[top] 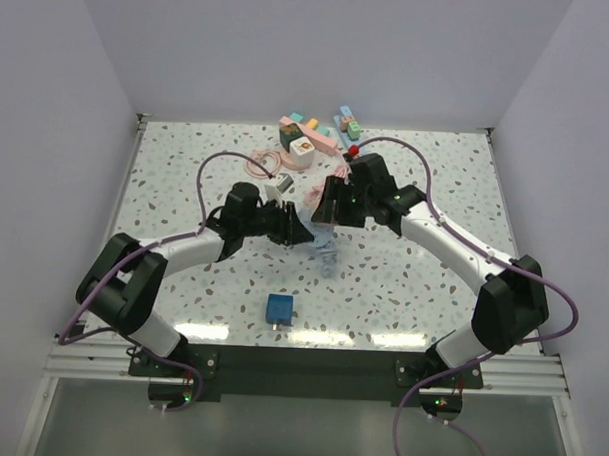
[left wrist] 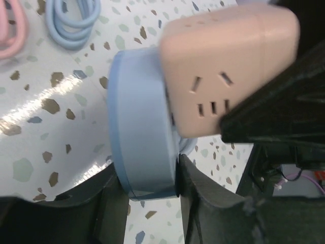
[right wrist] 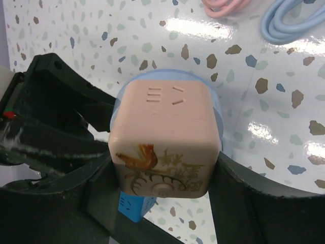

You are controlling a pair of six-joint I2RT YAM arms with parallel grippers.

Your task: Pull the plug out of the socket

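Observation:
A pink cube socket (right wrist: 165, 142) with a bird print sits between the fingers of my right gripper (right wrist: 165, 178), which is shut on its sides. A light-blue round plug (left wrist: 142, 127) sits against the cube's back face (left wrist: 228, 71), with no gap showing. My left gripper (left wrist: 150, 195) is shut on the plug's rim. In the top view both grippers (top: 293, 226) (top: 330, 207) meet above the table's middle, holding the pair off the surface. The plug's edge shows behind the cube in the right wrist view (right wrist: 217, 114).
A dark blue cube (top: 279, 308) lies on the table near the front, also showing under the socket (right wrist: 133, 206). A pile of coloured cubes (top: 308, 138) sits at the back. Coiled pink (left wrist: 12, 30) and blue (left wrist: 71, 23) cables lie beyond the grippers.

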